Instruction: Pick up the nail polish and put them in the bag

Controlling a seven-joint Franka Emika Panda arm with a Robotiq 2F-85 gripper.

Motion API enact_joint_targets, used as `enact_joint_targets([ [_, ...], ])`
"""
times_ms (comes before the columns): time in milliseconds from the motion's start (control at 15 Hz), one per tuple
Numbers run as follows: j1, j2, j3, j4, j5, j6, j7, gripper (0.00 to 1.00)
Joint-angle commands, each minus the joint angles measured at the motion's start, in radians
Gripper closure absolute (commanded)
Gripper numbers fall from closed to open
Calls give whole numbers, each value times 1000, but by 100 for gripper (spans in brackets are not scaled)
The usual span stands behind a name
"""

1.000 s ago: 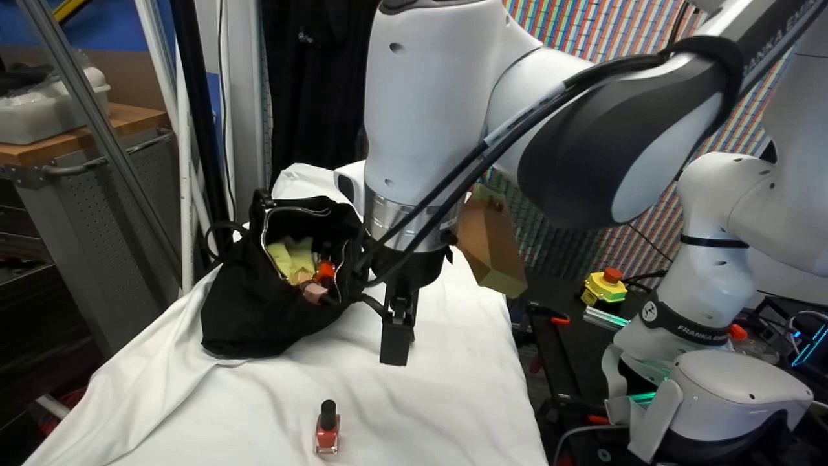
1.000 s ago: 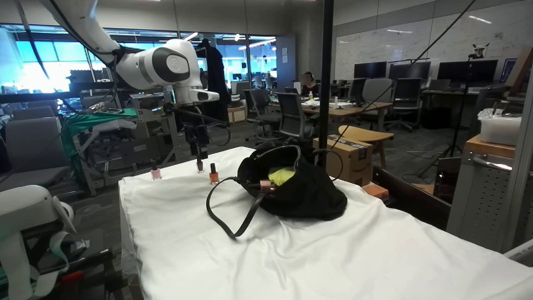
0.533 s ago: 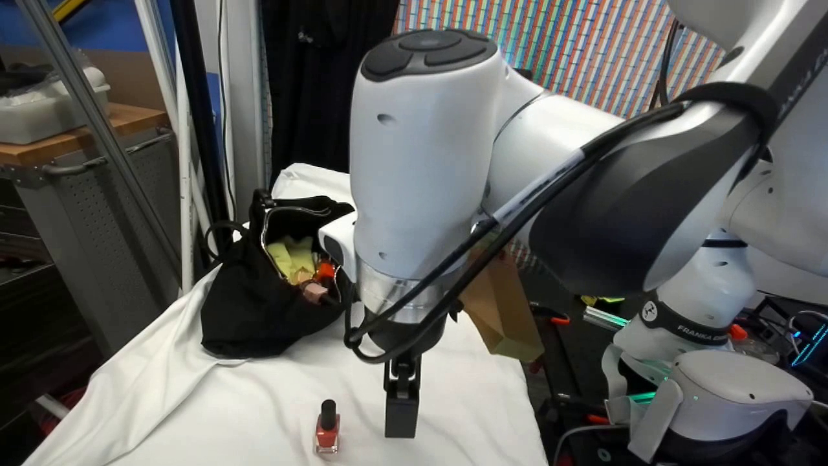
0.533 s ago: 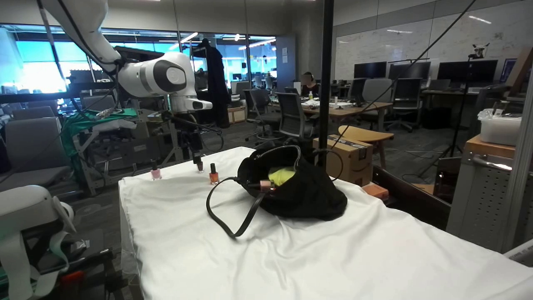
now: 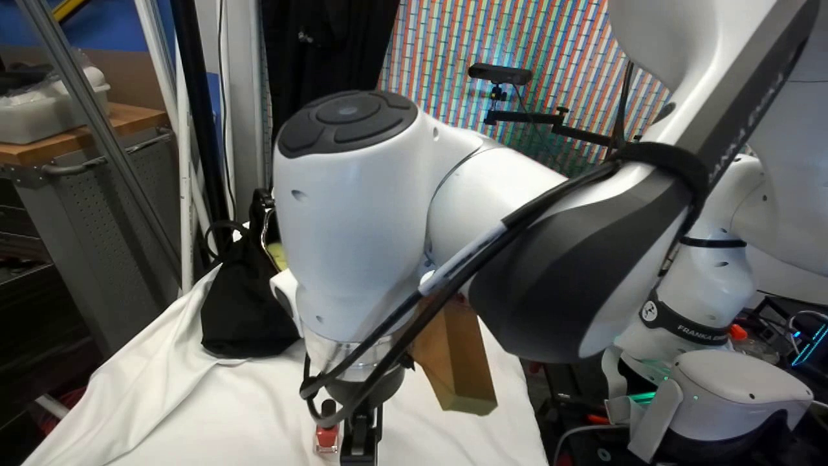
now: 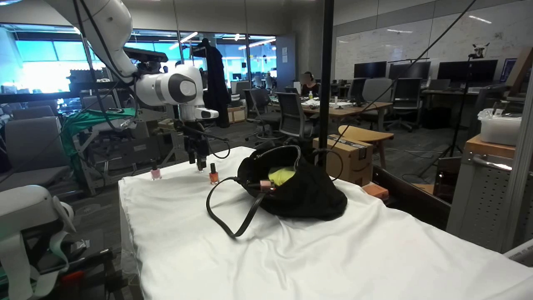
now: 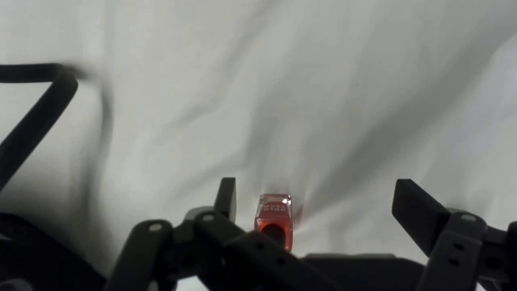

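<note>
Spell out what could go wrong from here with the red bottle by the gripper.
In the wrist view the red bottle sits off-centre between the open jaws of the gripper, so closing might shove or topple it.
Later, the cable hanging beside the gripper could snag the handle that loops from the bag out over the white cloth.

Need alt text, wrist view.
Red nail polish bottle seen from above on wrinkled white cloth, framed off-centre by the open black pincer. A bent black bag handle enters at the picture's left edge.
</note>
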Motion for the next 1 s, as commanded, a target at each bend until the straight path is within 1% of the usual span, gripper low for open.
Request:
enact_joint_targets([
  [0, 24, 73, -34, 110, 7, -30, -29, 0],
  [467, 30, 161, -83, 218, 6, -51, -47, 0],
  [733, 25, 187, -95, 243, 12, -57, -67, 0],
  [933, 21, 193, -96, 240, 17, -55, -88, 0],
])
